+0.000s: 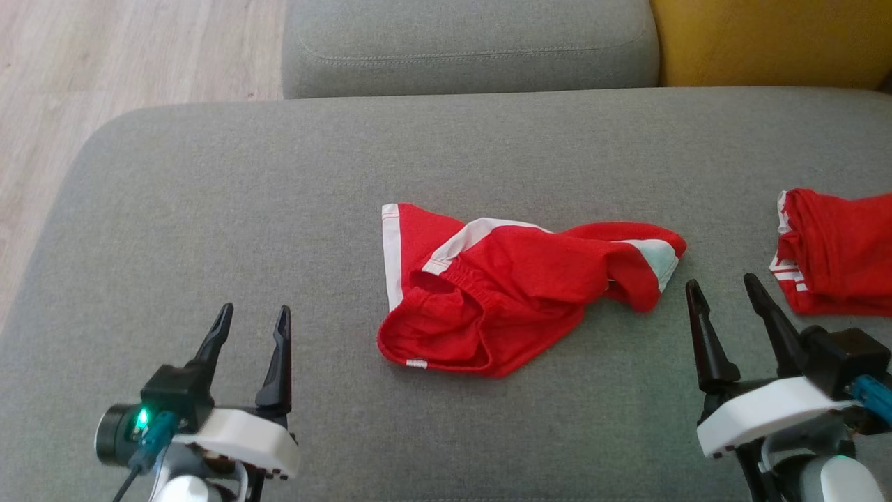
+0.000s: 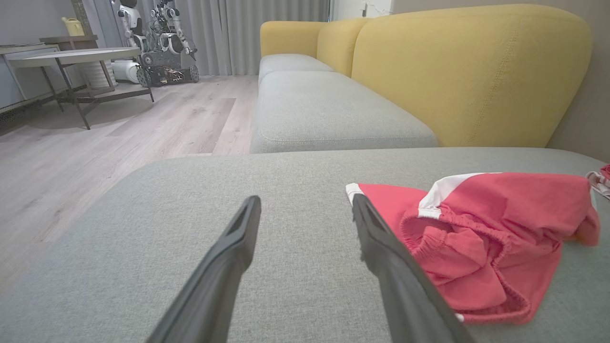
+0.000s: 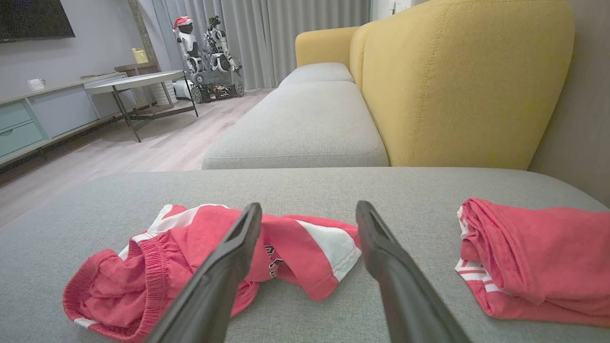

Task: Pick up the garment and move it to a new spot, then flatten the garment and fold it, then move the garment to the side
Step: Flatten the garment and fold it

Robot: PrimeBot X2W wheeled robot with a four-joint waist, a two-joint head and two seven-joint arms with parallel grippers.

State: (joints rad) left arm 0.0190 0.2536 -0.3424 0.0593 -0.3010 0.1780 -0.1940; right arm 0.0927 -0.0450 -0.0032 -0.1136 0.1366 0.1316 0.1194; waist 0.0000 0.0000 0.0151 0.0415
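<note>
1. On the grey seat cushion [image 1: 244, 195], centre of the head view: red garment [image 1: 516, 293] with white trim, crumpled, elastic waistband opening towards the robot.
2. Left gripper [image 1: 255, 312]: fingers spread wide, nothing held, over the cushion left of the garment, apart from it.
3. Right gripper [image 1: 720, 282]: fingers spread wide, empty, near the garment's right end, not touching.
4. 2nd red piece [image 1: 836, 251], folded, lies at the cushion's right, apart from the garment.
5. Yellow backrest [image 1: 766, 42] far right; wood floor [image 1: 104, 56] left.
</note>
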